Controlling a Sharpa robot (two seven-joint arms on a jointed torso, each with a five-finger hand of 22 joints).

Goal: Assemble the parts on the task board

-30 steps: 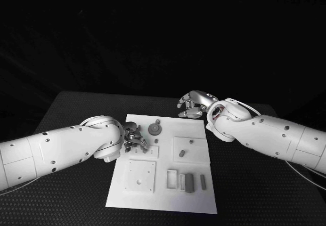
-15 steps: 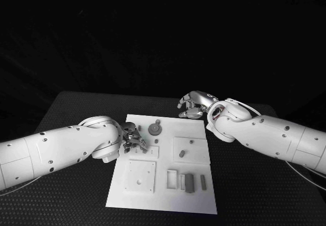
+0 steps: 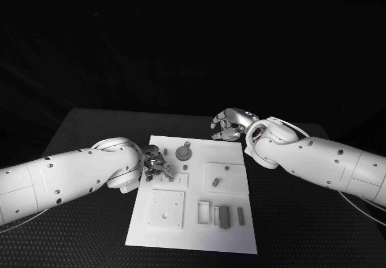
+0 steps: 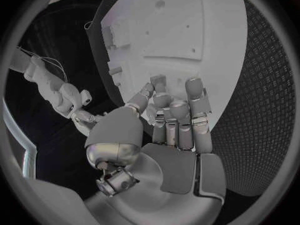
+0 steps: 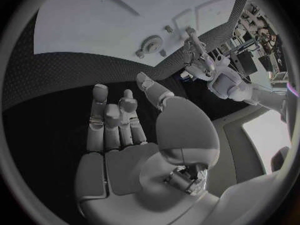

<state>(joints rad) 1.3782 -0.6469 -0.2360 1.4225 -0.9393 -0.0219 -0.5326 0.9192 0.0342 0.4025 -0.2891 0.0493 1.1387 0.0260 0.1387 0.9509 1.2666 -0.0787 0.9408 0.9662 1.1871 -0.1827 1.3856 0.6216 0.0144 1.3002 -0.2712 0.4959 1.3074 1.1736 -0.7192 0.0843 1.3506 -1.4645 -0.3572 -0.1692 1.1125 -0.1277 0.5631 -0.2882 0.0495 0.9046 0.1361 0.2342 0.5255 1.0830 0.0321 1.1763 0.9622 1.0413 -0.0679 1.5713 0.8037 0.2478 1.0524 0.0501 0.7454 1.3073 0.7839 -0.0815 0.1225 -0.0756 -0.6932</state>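
The white task board (image 3: 193, 234) lies in the middle of the black table. My left hand (image 3: 157, 166) is at its left edge, fingers bent down over a small raised square (image 3: 178, 180); in the left wrist view the left hand (image 4: 169, 115) curls its fingers above the board (image 4: 181, 25), and I cannot tell whether they pinch a part. A grey gear (image 3: 184, 152) sits just beyond, also seen as the gear (image 5: 149, 44). My right hand (image 3: 229, 124) hovers by the board's far right corner. The right hand (image 5: 125, 130) holds nothing, fingers apart.
A short peg (image 3: 215, 181) stands on a raised square plate at the board's right. A square plate (image 3: 167, 208) and several upright rectangular pieces (image 3: 223, 216) fill the board's near half. Black table (image 3: 305, 223) surrounds the board.
My left hand has shifted slightly to the left. The right hand has not moved.
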